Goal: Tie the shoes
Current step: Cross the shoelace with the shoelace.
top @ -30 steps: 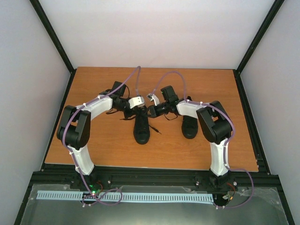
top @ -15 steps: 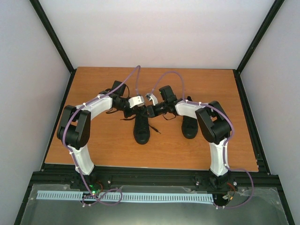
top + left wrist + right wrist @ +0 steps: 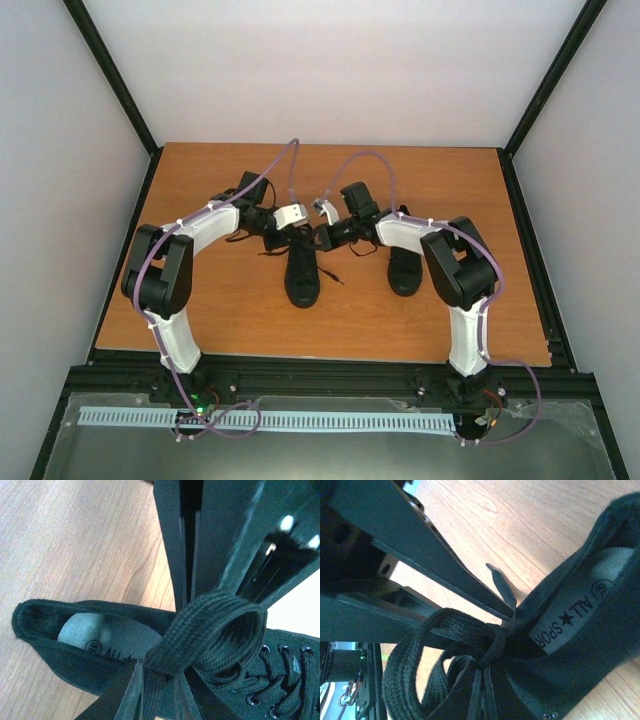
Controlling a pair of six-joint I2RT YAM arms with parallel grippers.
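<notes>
Left arm is reaching in over the wooden table, and left gripper is hanging just above the heel opening of the left shoe. That shoe is standing upright near the table's middle, toe pointing toward the arm bases. Left fingers are sitting partly open, with a small gap showing. A flat black lace loop is curling out right at the tips and touching them. Under it the grey insole is showing inside the collar, and the eyelets are running off toward the toe. Right gripper is coming in from the other side of the same shoe, just beside the left one. It's clamped shut, with its fingers converging at the knot and pinching the lace there. A wide loop is draping in front of the lower finger, and a short lace end is sticking up beside the upper one. Right shoe is sitting apart, further right, partly under the right arm. No gripper is touching it, and no loose laces are showing beside it.
</notes>
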